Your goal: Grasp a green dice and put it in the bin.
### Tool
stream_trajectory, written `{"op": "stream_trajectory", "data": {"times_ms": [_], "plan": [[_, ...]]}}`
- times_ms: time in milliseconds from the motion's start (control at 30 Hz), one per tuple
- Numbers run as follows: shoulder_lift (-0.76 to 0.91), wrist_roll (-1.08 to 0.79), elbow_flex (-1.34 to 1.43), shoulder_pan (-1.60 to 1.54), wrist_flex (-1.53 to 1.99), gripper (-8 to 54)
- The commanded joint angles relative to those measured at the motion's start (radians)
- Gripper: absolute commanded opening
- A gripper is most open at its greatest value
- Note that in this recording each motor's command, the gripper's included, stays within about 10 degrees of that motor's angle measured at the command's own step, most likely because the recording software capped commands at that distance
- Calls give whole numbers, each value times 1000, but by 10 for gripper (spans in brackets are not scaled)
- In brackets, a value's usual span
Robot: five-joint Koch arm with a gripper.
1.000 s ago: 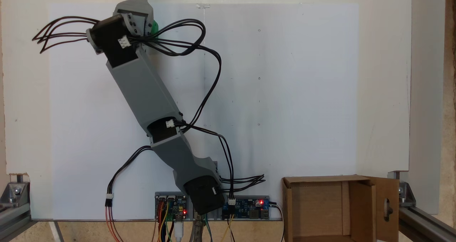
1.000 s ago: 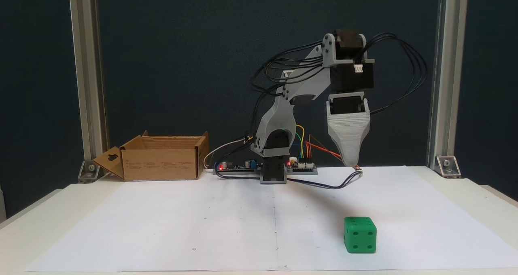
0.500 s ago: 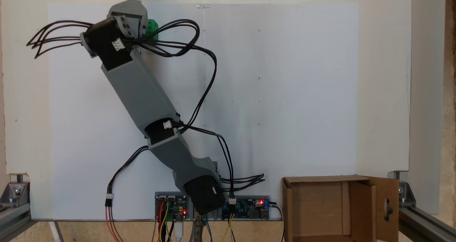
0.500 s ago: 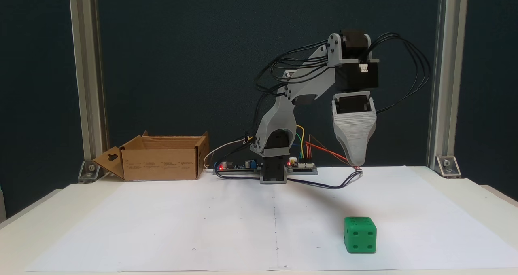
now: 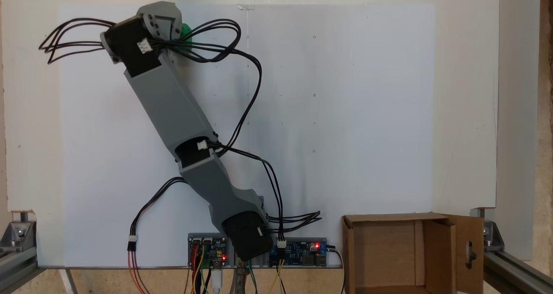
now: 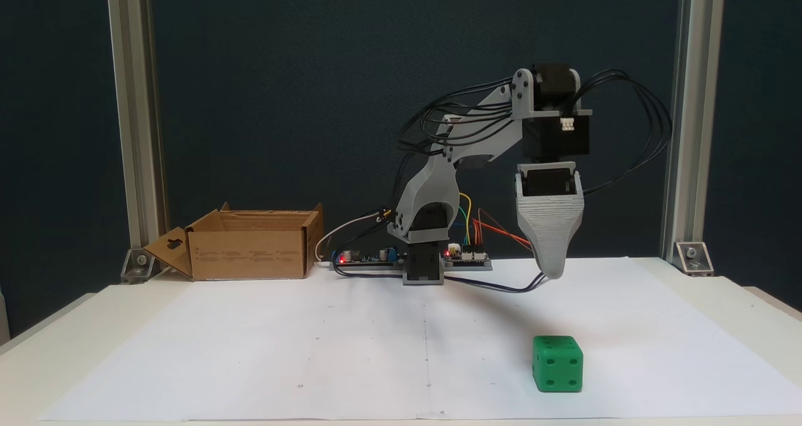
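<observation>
The green dice (image 6: 557, 363) sits on the white paper near the front right of the table. From above, only a sliver of the green dice (image 5: 186, 29) peeks out beside the arm's wrist (image 5: 157, 20). My grey gripper (image 6: 552, 274) points straight down, hanging above and behind the dice without touching it. One jaw tip is visible, so its opening is hidden. The bin (image 6: 250, 254), a brown cardboard box with a slotted flap, stands at the back left; seen from above, the bin (image 5: 389, 218) is at the lower right, with nothing inside.
Circuit boards (image 6: 467, 260) with lit red LEDs and loose black cables (image 6: 501, 286) lie around the arm's base. Aluminium posts (image 6: 683, 119) stand at the back corners. A white paper sheet (image 6: 313, 351) covers the table.
The gripper has come down and slightly forward toward the dice. The dice and the bin have stayed put.
</observation>
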Motion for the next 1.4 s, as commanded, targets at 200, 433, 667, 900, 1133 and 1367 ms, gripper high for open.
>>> {"op": "stream_trajectory", "data": {"times_ms": [200,433,667,900,1133,1367], "plan": [[-31,-5,-54,14,12,435],[-41,-5,-54,17,-12,436],[-55,-5,-87,21,-3,437],[-101,-5,-167,21,29,437],[-120,-3,-181,21,25,436],[-120,-5,-181,21,25,436]]}}
